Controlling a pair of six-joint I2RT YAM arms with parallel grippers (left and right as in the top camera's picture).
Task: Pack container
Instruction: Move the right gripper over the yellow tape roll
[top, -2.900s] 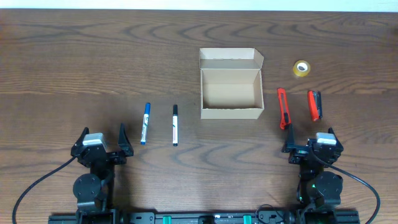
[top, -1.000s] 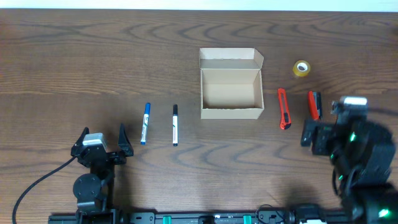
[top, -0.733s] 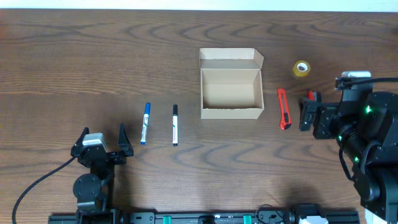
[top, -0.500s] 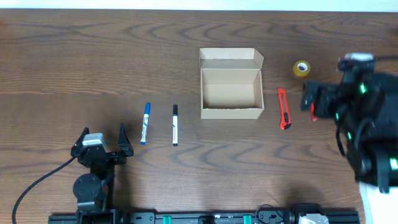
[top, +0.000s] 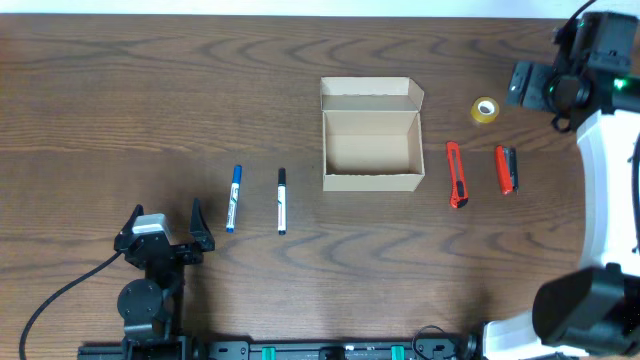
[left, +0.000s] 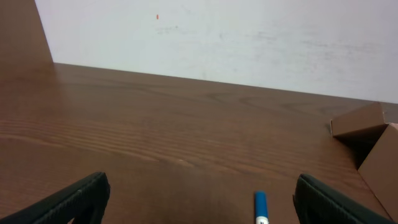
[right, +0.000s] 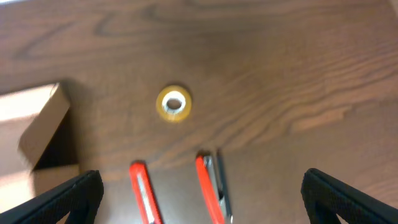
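The container, a tan cardboard box (top: 370, 150), stands open at the table's centre with its flap lid (top: 372, 93) folded back; its corner shows in the right wrist view (right: 43, 121) and the left wrist view (left: 373, 140). A blue marker (top: 233, 198) and a black marker (top: 281, 201) lie to its left. A red utility knife (top: 456, 174) and a red-black tool (top: 506, 168) lie to its right. My left gripper (top: 165, 235) is open and empty, low near the front, left of the blue marker (left: 260, 207). My right gripper (top: 535, 85) is open and empty, raised at the far right.
A yellow tape roll (top: 485, 110) lies at the back right, just left of my right gripper; it sits mid-frame in the right wrist view (right: 173, 103), above the knife (right: 143, 199) and the red-black tool (right: 211, 190). A white wall stands beyond the table's far edge (left: 205, 79).
My right arm has lifted from its rest at the front right and swung back, past the red tools, to the far right corner by the tape roll. The left arm has not moved.
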